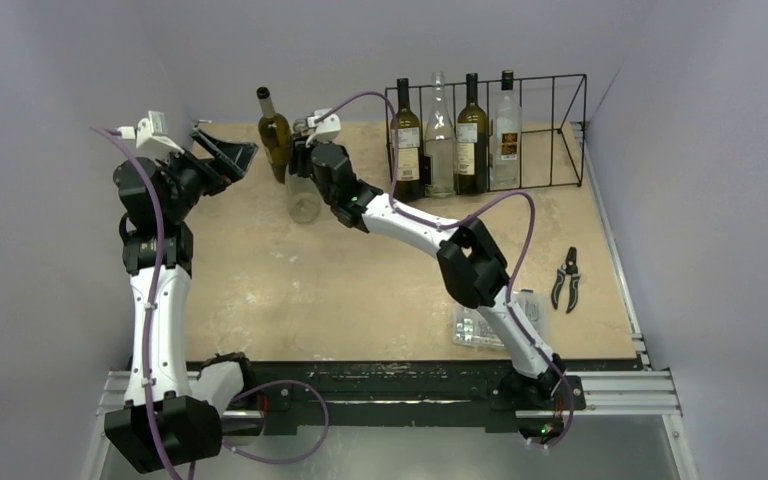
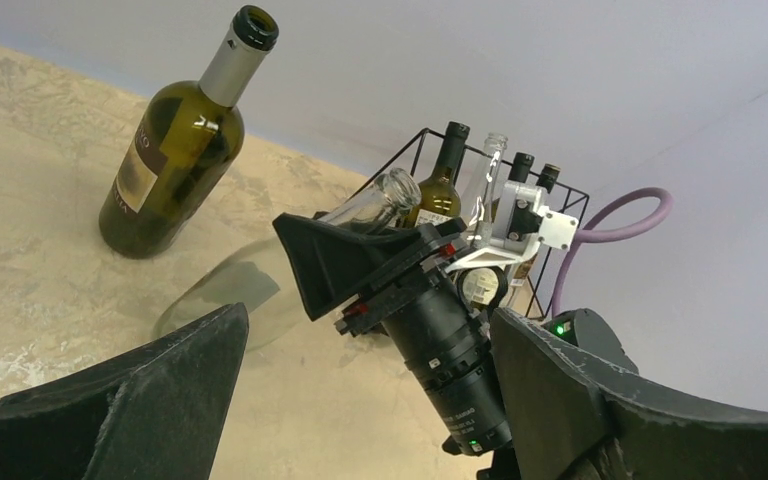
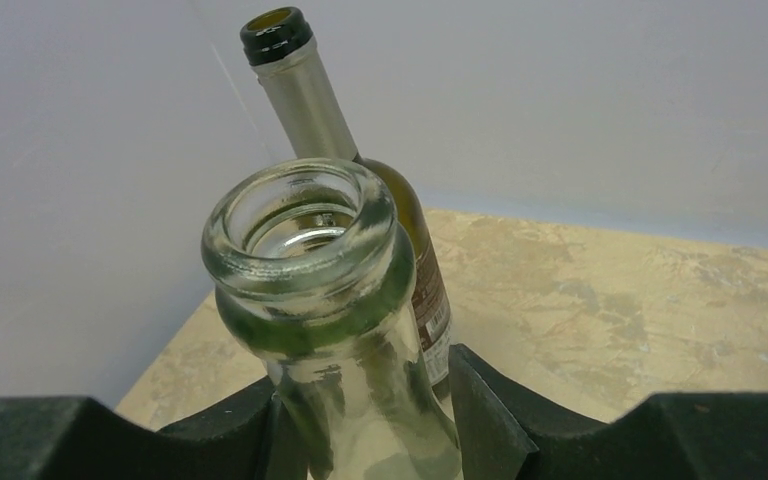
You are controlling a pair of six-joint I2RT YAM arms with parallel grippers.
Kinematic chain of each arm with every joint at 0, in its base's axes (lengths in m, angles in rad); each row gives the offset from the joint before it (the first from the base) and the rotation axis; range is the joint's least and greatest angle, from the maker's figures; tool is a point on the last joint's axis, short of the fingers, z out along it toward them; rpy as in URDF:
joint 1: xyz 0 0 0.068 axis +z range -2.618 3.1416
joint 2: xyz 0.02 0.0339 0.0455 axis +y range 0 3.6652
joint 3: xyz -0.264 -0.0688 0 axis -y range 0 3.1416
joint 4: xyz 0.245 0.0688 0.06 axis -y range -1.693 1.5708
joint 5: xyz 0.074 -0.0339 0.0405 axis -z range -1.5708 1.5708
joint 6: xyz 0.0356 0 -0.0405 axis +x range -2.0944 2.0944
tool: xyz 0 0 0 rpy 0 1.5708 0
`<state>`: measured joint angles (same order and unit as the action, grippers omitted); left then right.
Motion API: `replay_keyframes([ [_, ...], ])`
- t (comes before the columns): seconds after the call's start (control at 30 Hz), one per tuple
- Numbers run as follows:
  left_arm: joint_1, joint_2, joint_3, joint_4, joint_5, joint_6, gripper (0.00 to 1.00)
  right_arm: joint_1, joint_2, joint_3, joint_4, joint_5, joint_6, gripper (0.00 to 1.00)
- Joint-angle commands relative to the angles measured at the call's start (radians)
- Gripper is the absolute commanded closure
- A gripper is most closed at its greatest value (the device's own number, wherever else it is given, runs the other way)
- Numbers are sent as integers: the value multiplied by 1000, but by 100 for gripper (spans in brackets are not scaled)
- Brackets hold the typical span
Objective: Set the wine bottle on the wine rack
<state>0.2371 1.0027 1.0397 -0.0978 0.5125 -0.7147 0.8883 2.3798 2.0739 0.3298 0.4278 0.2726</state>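
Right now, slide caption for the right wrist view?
Right gripper grips clear glass bottle by neck; dark green wine bottle stands behind.

Green wine bottle label too blurred to read, no legible text

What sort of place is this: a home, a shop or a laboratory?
Probably a robotics laboratory: two robot arms bolted to a metal rail, a table enclosed by plain walls, and a wine rack as a prop.

Glossy clear glass wine bottle, wine rack (black wire), matt mottled tabletop
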Motion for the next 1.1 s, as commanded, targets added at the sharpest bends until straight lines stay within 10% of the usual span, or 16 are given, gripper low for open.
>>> replay_keyframes([
  [0.0,-3,14,48,-7,2,4,9,3,-149,-69,101,-1,40,91],
  [1.07,-73,15,88,-84,-12,40,10,2,-661,-700,132,17,127,100],
])
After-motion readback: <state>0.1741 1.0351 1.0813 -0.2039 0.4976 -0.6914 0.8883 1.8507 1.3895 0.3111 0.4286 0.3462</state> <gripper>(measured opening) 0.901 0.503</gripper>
